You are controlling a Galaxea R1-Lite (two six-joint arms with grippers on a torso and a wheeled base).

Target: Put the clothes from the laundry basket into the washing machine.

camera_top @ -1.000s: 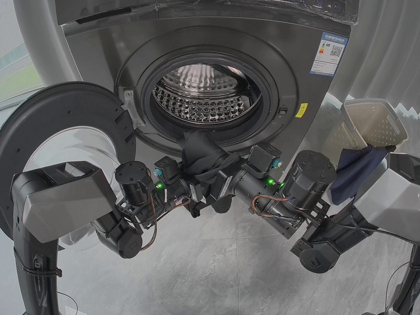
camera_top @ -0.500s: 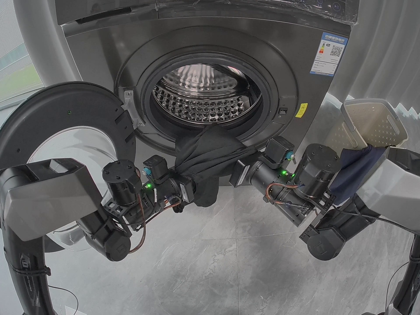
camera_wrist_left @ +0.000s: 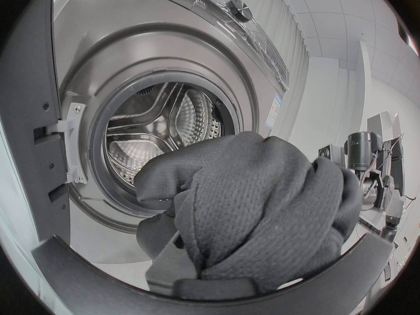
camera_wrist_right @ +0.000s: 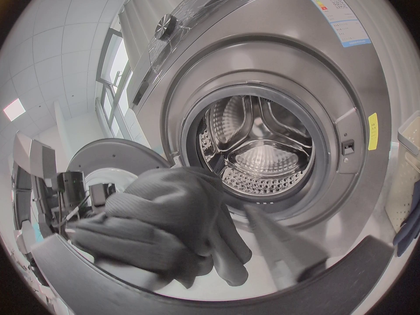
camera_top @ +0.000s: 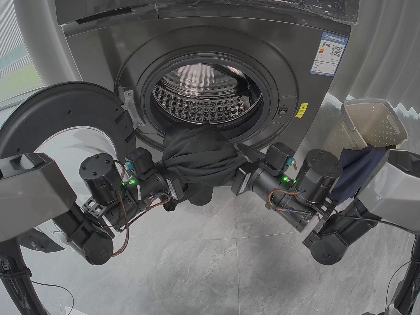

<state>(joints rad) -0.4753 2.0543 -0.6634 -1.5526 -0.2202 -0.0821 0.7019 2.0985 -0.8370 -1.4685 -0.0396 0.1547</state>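
The black garment [camera_top: 201,158] is held bunched in the air in front of the lower lip of the washing machine [camera_top: 280,66] opening. It is outside the drum, and a tail hangs below towards the floor [camera_top: 210,263]. The left gripper [camera_top: 181,188] appears to be pinched on a fold of it, though the cloth covers much of that gripper. The right gripper [camera_top: 238,162] stands wide, with one finger bare and the cloth draped over the other. With only one real hold, the likeliest failure is the bundle dropping to the floor if the left gripper lets go before the bulk is over the rim. The hanging tail could also catch on the door seal and stay outside. Cloth lying over the right finger may cling and be dragged out when that arm pulls away. Both arms are close together and near the rim, so a push inward risks knocking metal or each other. The blue garment [camera_top: 354,171] hangs over the edge of the laundry basket [camera_top: 372,123] and could slide out if brushed. By count there is one washing machine, one open door [camera_top: 65,110], one laundry basket, two garments (one black, one blue) and two grippers.
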